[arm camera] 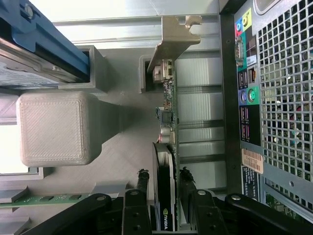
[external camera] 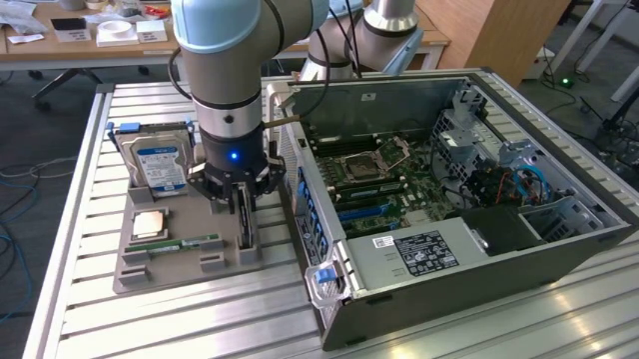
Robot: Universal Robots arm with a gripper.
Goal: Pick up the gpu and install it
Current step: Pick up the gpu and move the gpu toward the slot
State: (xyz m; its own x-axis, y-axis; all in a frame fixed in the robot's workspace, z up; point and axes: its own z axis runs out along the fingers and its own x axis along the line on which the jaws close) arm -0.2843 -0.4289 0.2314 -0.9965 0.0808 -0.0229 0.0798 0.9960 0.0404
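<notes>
- Claw [arm camera: 164,172] fingers straddle the gpu [arm camera: 168,122], a sliver of gap each side, not gripping
- Wrist view: silvery bracket [arm camera: 172,41] at the card's far end
- Exterior view's left: hard drive [external camera: 160,164], memory stick [external camera: 185,244], then the card on edge in the grey tray [external camera: 170,273]
- Open computer case [external camera: 479,247] just beside, on that view's right

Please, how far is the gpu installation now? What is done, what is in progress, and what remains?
Done: the gripper is down over the gpu, which stands on edge in the gray holder. In hand: open jaws straddle the card, not clamped on it. Left: the card is not yet lifted, and not in the open computer case.
</notes>
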